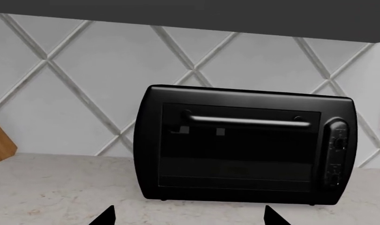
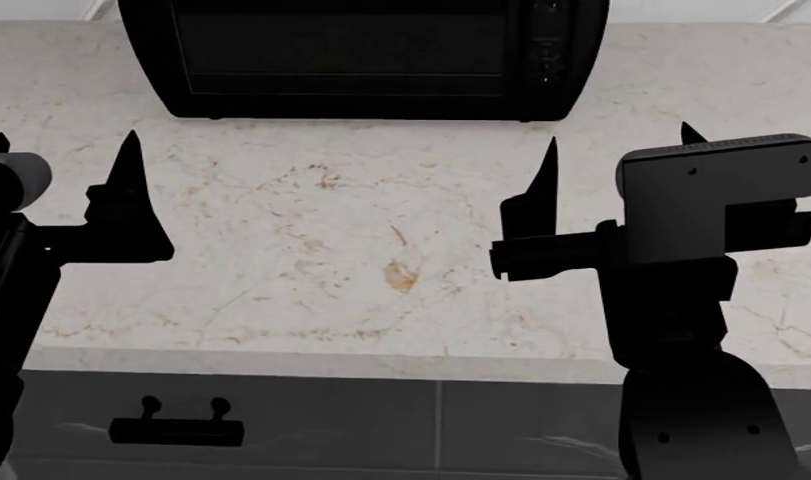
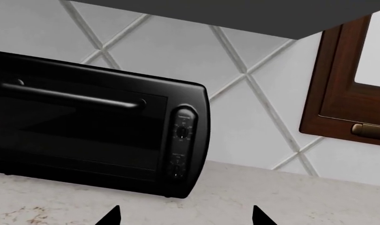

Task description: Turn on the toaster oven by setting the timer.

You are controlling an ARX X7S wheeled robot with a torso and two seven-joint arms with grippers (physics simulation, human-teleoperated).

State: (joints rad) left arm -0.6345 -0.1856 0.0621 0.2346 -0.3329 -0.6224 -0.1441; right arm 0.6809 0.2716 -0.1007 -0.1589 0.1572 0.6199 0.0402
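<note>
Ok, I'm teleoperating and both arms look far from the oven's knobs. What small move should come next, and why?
Probably ease the right tool forward toward the vertical knob column on the black boxy toaster oven. Both tools hover open over the speckled marble counter, apart from the oven; the knobs are on its right side, nearer the right arm. Which knob is the timer cannot be read yet.

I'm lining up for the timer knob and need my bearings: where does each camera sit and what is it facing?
Head: above the counter, looking down; left hand and right hand both show, open, empty.
Left wrist: faces the toaster oven squarely; only fingertips show.
Right wrist: faces its knob column, with a wooden window frame beside; only fingertips show.
All three share the oven.
</note>
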